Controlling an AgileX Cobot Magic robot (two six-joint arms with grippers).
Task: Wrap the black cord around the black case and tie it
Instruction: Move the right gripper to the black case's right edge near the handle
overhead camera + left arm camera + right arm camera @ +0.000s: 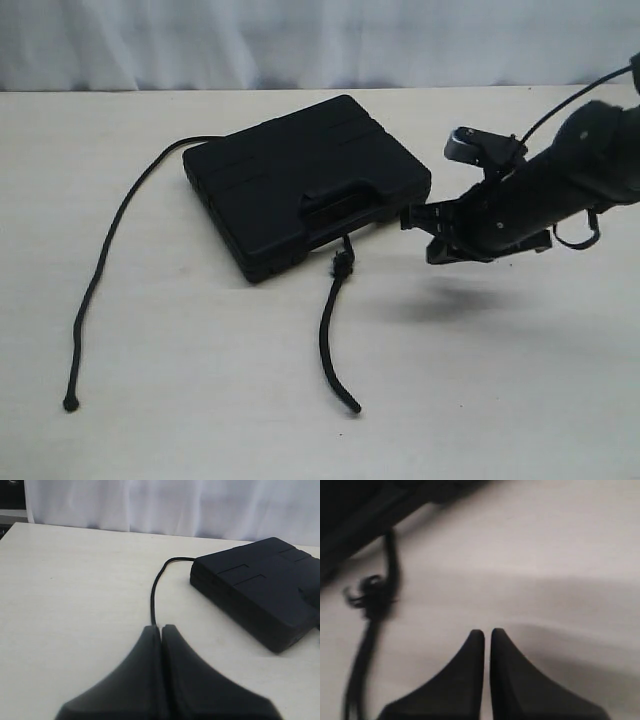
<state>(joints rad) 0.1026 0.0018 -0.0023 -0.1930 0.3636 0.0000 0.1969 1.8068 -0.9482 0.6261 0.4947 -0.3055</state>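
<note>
Right gripper (487, 632) hangs just right of the black case (290, 170), fingers pressed together, empty; left gripper (161, 628) likewise closed, high above the table.

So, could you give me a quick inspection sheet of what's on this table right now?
Surface: pale table.
Job's things: black case lies flat; black cord comes out at two edges of it and lies loose, not wrapped over the case, but knotted near its front edge.
Clutter: nothing seen.
Grippers: right gripper shut, empty, above the table beside the case; left gripper shut, empty.
Cables: one thin cable runs behind the right gripper.
Surroundings: white curtain behind the table.
</note>
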